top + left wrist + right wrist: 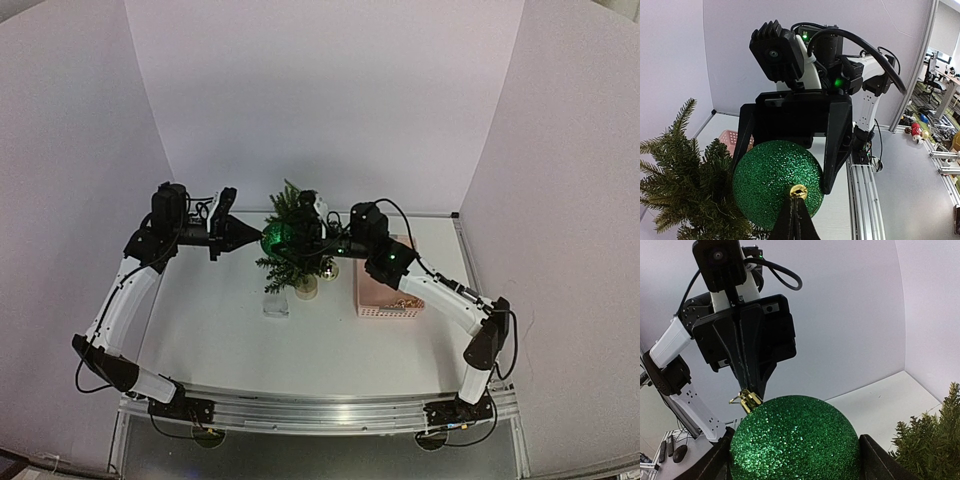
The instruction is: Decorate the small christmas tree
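The small christmas tree (290, 215) stands mid-table; its needles also show in the left wrist view (685, 185) and the right wrist view (935, 445). Just left of the tree, a green glitter ball (271, 238) hangs in the air. My right gripper (795, 467) is shut on the ball (795, 440), one finger (836, 145) on each side. My left gripper (797, 202) is shut, its tips at the ball's gold hanger (746, 401) on the side away from the right arm.
A pink basket (385, 300) with small items stands right of the tree, under the right arm. A small clear cup (276, 303) and a gold bauble (330, 270) sit near the tree's base (306, 288). White walls enclose the table.
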You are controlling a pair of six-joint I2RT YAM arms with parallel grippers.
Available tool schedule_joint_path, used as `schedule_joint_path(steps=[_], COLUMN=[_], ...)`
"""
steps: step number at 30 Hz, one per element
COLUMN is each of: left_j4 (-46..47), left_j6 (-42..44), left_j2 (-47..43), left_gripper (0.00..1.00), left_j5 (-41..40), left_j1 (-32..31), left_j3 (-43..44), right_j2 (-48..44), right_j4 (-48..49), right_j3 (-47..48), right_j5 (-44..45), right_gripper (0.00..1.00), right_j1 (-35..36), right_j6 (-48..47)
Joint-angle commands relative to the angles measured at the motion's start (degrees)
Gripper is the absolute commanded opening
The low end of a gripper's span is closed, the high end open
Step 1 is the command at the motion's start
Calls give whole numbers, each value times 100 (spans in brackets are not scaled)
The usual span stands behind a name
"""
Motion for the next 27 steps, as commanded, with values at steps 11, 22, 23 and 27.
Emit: schedule_joint_path(steps=[11, 22, 23, 27], left_j4=[252, -41, -100, -277], left_j6=[644, 1283, 1328, 1427], left_j2=[-445, -783, -798, -851], left_gripper=[0, 0, 0, 0], left_j5=[-775, -1093, -1172, -1624], left_j1=[-31, -32, -34, -32], left_j3=[68, -130, -109, -102], right_j2=[-158, 41, 70, 127], right_j4=[197, 206, 206, 212], right_j3=[-305, 27, 89, 265], right_j5=[189, -184, -224, -342], right_gripper=[49, 84, 86, 89], right_j1=[23, 26, 28, 30], right_j6=[17, 348, 383, 479])
